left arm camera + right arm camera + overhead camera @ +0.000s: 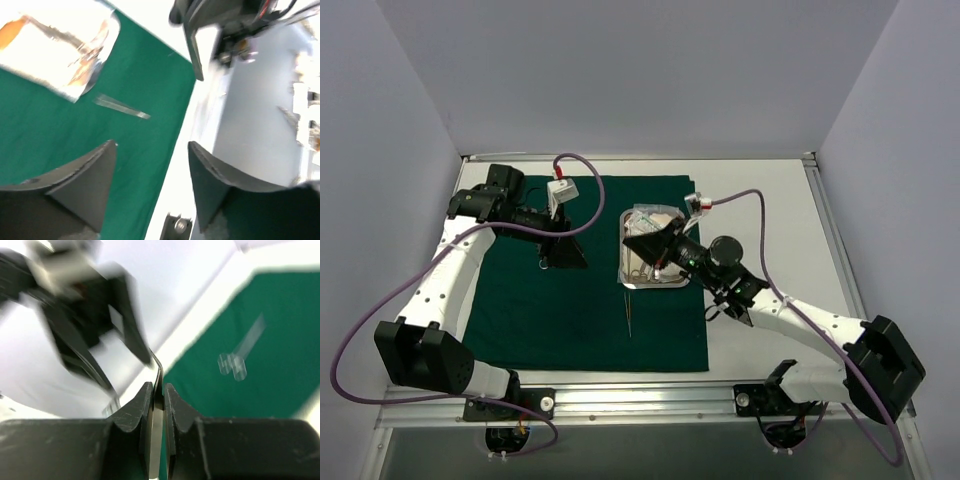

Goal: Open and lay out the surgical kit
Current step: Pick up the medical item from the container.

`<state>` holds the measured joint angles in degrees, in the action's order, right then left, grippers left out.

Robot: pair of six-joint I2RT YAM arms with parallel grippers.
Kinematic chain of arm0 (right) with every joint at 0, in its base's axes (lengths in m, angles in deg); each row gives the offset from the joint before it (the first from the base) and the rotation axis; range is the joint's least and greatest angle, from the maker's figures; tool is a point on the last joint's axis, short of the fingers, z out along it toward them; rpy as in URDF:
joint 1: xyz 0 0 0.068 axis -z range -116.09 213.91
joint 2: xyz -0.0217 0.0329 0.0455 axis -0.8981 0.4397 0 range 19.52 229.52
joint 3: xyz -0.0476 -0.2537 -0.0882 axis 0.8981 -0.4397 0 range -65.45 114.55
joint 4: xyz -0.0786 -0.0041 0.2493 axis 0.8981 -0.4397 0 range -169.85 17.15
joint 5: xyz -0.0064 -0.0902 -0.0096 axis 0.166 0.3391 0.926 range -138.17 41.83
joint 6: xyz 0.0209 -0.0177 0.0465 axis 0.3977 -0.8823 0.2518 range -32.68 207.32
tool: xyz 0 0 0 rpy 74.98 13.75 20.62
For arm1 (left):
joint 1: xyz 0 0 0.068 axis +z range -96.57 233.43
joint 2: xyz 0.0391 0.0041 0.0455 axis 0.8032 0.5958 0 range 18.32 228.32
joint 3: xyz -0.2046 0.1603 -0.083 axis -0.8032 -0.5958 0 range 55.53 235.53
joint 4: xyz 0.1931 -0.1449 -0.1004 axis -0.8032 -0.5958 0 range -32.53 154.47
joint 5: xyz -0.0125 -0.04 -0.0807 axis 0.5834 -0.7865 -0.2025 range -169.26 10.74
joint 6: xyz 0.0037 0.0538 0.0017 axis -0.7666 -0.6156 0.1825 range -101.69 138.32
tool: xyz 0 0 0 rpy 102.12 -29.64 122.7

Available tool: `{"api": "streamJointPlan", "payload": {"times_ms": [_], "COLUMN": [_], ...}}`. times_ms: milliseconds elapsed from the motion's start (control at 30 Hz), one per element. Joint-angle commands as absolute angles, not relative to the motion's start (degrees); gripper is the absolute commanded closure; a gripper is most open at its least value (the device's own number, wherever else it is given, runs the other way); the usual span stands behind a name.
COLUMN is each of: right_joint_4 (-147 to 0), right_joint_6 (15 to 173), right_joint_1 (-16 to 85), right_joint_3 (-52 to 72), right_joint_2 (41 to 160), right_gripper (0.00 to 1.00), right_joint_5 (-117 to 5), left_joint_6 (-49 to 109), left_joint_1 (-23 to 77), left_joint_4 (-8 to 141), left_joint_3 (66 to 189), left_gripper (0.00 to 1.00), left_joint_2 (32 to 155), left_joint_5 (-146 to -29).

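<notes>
Steel, a thin tool [159, 371], sits clamped edge-on between the jaws of the right gripper [157, 388]. With so narrow a hold it could swivel or slip out and clatter onto the tray [660, 285] or off the cloth [580, 320]. The left gripper [152, 146] hangs over the cloth with its jaws apart and empty, close enough that the arms could clip each other. The kit lies open: the cloth is spread on the white surface, the tray is on its right part, and the tweezers [628, 313] are just nearer the arms. The top view gives this layout but hides the pinched tool. Only the right wrist view shows it, along with a blurred ringed shape [233, 365], likely a clamp, on the cloth.
</notes>
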<state>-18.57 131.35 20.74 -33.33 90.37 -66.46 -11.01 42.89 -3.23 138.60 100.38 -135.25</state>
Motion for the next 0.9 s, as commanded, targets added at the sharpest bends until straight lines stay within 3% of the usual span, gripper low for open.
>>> {"api": "streamJointPlan", "payload": {"times_ms": [0,233,467,633,867], "right_joint_4": [-18.6,-16.0,-19.7,-17.6,-15.8], "right_joint_6": [121.2,117.0,111.8,112.3,112.7], "right_joint_1": [19.9,17.2,13.8,13.5,13.5], "right_joint_3": [-23.9,-14.6,-8.3,-7.3,-7.1], "right_joint_2": [87.7,93.0,95.4,96.7,97.3], "right_gripper": [1.0,1.0,1.0,1.0,1.0], "right_joint_5": [-67.2,-70.5,-68.8,-68.7,-68.6], "left_joint_6": [-13.6,-4.0,-1.2,0.0,0.0], "left_joint_1": [42.2,41.3,39.8,39.7,39.7], "left_joint_4": [-2.4,8.2,10.6,12.0,11.4], "left_joint_3": [140.4,143.5,145.9,144.8,145.6], "left_gripper": [0.3,0.24,0.25,0.35,0.58], "left_joint_2": [98.6,97.8,97.5,96.9,96.4], "left_joint_5": [-147.4,-156.4,-157.8,-158.4,-158.6]}}
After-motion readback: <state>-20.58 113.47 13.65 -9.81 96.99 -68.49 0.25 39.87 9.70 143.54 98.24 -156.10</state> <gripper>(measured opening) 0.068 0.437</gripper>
